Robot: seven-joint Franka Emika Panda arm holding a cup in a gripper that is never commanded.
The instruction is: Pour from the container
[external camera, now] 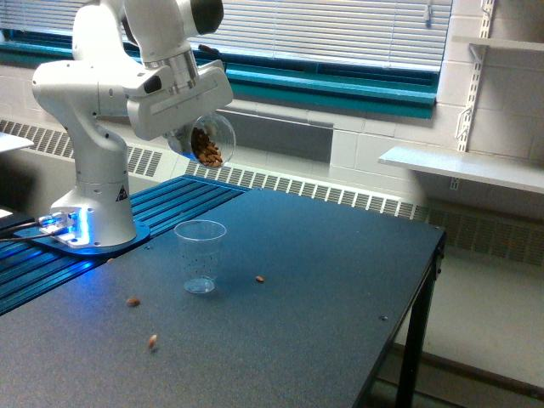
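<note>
The white arm [110, 93] is standing at the far left of the dark table [297, 323], w/ its base glowing blue. Its claw [189, 136] is clamping the jar [208, 140], a small clear round one, up in the air above and a bit behind the plastic cup [201, 256]. The jar is lying tipped on its side, mouth facing toward the exterior view's right, w/ a clump of brown nuts [206, 149] sitting inside (fingers mostly hidden behind the jar, so the exact grip isn't clear). The cup is standing upright on the table, near the arm's base, and looking empty or nearly so. Three brown bits are lying loose on the tabletop: one [260, 278] just right of the cup, one [133, 301] to its left, one [152, 342] nearer the front edge.
</note>
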